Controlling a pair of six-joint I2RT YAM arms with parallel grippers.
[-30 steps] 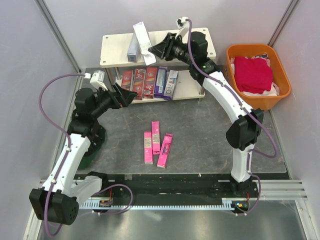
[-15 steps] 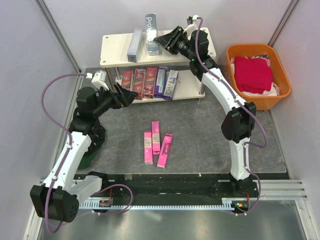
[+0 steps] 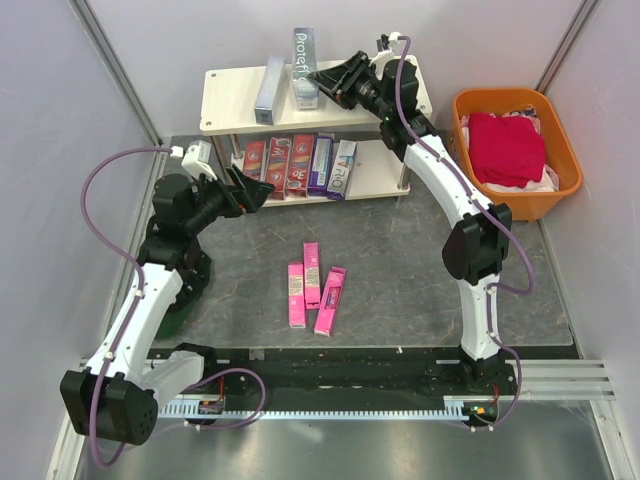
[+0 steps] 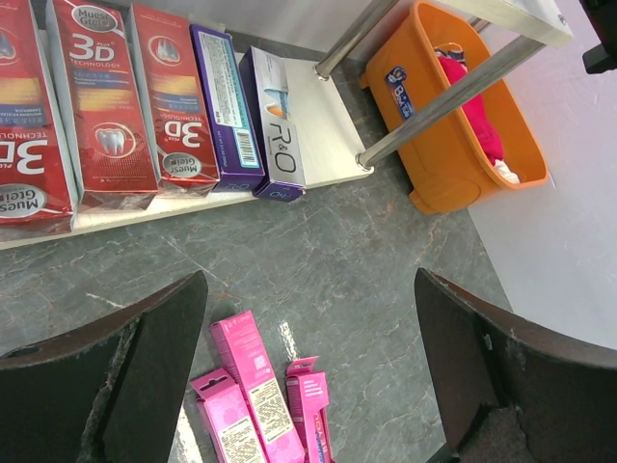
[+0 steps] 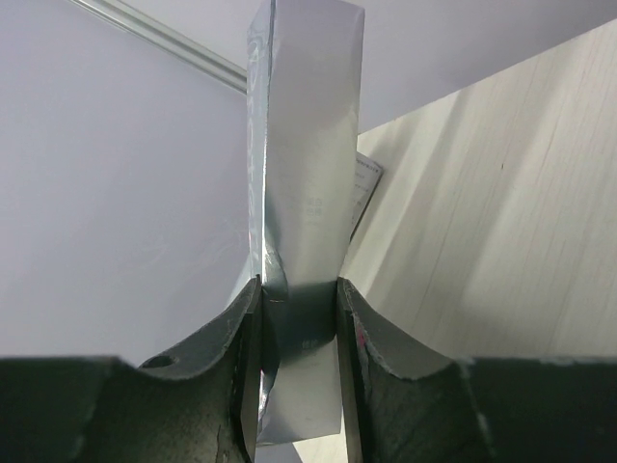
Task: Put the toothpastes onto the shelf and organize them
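My right gripper point(image 3: 322, 78) is shut on a silver-grey toothpaste carton point(image 3: 304, 62), holding it upright over the top board of the shelf point(image 3: 230, 105). In the right wrist view the jaws point(image 5: 299, 299) squeeze that carton point(image 5: 304, 145) near its lower end. A second silver carton point(image 3: 270, 90) lies on the top board just to its left. On the lower board lie three red cartons point(image 3: 275, 160), a purple one point(image 3: 321, 163) and a white one point(image 3: 341, 168). Three pink cartons point(image 3: 312, 285) lie on the table. My left gripper point(image 3: 255, 192) hangs open in front of the lower board, holding nothing point(image 4: 308, 280).
An orange basket point(image 3: 560, 150) holding red cloth stands right of the shelf. The shelf's metal legs point(image 4: 434, 106) stand between the lower board and the basket. Grey walls close in on both sides of the dark mat point(image 3: 420, 260).
My right gripper has swung the silver carton from tilted to upright and carried it back over the top board. The left arm has stayed put.
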